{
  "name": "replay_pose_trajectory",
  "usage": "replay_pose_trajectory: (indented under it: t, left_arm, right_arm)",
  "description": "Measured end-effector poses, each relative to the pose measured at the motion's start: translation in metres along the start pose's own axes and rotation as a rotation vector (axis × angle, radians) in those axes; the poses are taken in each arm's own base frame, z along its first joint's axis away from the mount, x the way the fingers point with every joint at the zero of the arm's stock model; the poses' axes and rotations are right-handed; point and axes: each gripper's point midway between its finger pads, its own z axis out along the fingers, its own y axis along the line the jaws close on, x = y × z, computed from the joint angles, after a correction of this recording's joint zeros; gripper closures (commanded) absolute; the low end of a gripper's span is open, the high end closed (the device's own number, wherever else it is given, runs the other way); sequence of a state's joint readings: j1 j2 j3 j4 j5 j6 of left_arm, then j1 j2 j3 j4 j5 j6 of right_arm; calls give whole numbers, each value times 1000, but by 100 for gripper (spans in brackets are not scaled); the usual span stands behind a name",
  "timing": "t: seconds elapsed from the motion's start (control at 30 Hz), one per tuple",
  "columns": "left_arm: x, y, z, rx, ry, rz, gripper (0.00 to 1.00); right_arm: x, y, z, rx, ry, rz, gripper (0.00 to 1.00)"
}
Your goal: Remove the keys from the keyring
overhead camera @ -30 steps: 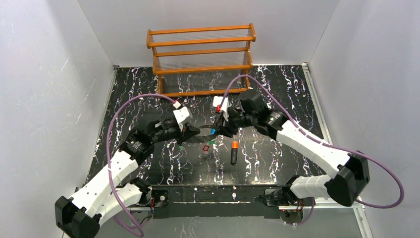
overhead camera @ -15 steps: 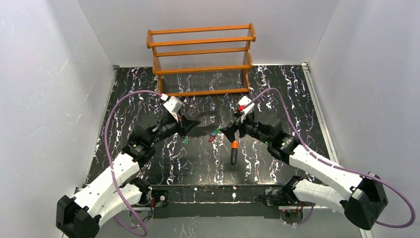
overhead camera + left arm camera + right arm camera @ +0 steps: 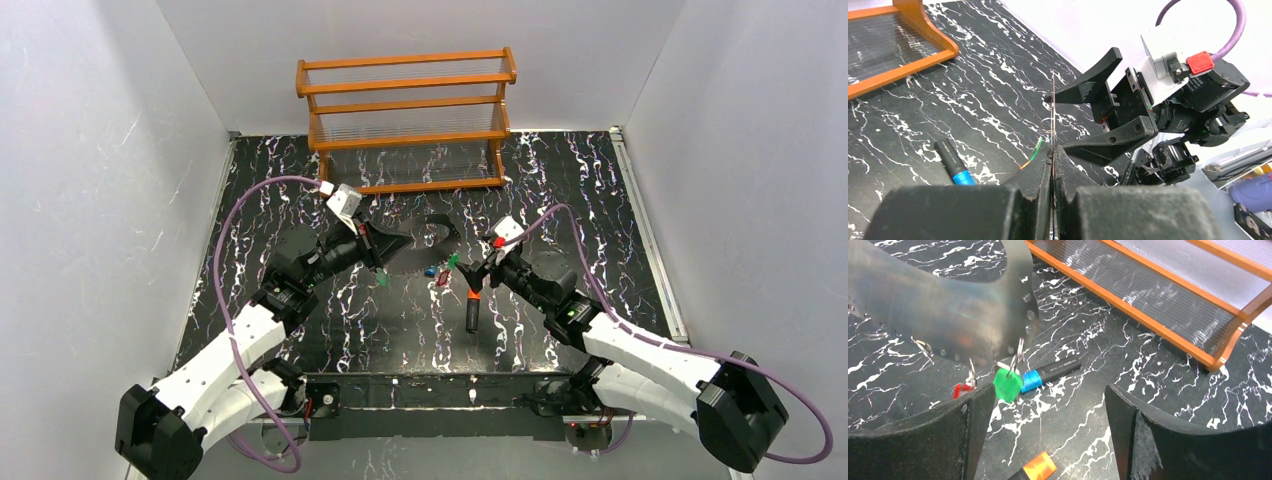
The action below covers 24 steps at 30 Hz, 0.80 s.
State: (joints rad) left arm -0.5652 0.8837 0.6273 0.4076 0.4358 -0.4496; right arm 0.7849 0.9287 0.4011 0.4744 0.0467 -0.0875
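Nearest the bases, orange-capped marker (image 3: 472, 308) lies beneath right gripper (image 3: 468, 270), jaws spread wide, empty. Beyond, green key (image 3: 1008, 383) hangs off the perforated grey keyring (image 3: 948, 305), blue-capped marker (image 3: 1050, 373) behind; left gripper (image 3: 1053, 160) pinches ring's edge; wooden rack (image 3: 405, 120) farthest

White-shelled arms (image 3: 225, 350) with black joints (image 3: 155, 440) — purple cables (image 3: 221, 290) looping alongside.

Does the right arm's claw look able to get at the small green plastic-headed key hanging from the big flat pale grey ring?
Probably yes: the right gripper is open, facing the green key, which dangles free below the flat grey ring, with nothing between them.
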Motion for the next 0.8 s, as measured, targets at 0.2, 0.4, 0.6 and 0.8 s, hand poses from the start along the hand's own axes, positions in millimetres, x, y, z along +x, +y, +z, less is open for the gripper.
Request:
replay_pose_trajectory:
  t: [0.2, 0.4, 0.6, 0.8]
  left_arm:
    - [2, -5, 2, 25, 12, -38, 100]
    - [-2, -9, -1, 32, 0, -50, 100]
    - [-5, -12, -3, 37, -11, -70, 100]
    - [-14, -20, -9, 50, -39, -82, 100]
  right_arm:
    - [-5, 4, 8, -26, -55, -27, 21]
    - [-8, 10, 10, -71, -91, -33, 28]
    - [3, 6, 7, -103, -90, 3, 35]
    - [4, 8, 9, -163, -101, 35, 35]
